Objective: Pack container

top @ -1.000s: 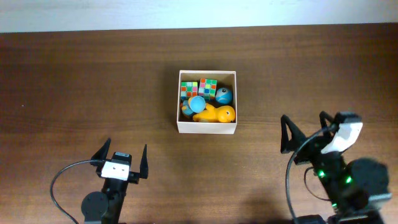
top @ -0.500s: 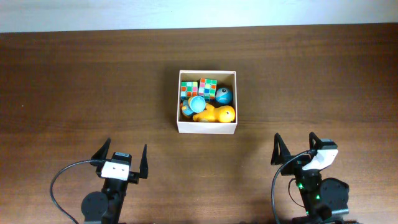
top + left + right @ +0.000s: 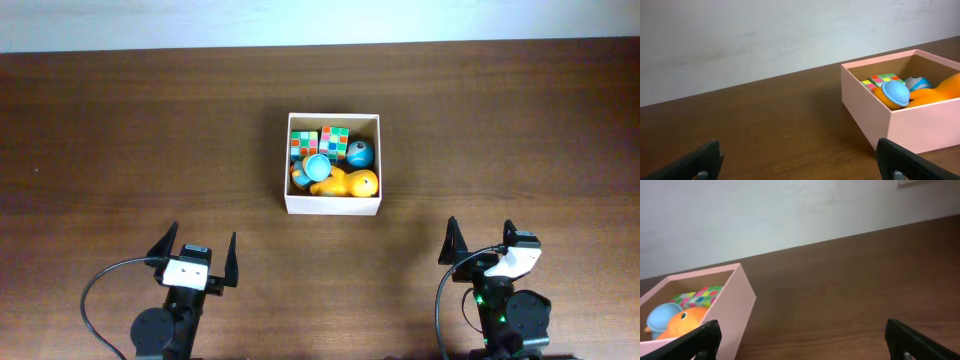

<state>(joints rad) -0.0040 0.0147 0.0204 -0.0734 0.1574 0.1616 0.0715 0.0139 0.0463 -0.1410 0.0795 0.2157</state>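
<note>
The container (image 3: 333, 205), a square white box, sits at the table's middle and holds two colourful cubes (image 3: 304, 142), a blue ball (image 3: 360, 154), a light blue round toy (image 3: 317, 166) and a yellow-orange duck (image 3: 345, 183). My left gripper (image 3: 198, 249) stands open near the front edge, down-left of the box, with nothing between its fingers. My right gripper (image 3: 482, 241) stands open down-right of the box, also empty. The left wrist view has the container (image 3: 890, 120) at right; the right wrist view has the container (image 3: 737, 305) at left.
Dark brown wooden table (image 3: 120, 130) all round the box. A pale wall (image 3: 765, 35) runs behind the far edge. Black cables (image 3: 95, 290) loop beside each arm base at the front.
The right arm has drawn back toward the front edge and settled with its gripper still open. The left arm and the box's contents have not moved.
</note>
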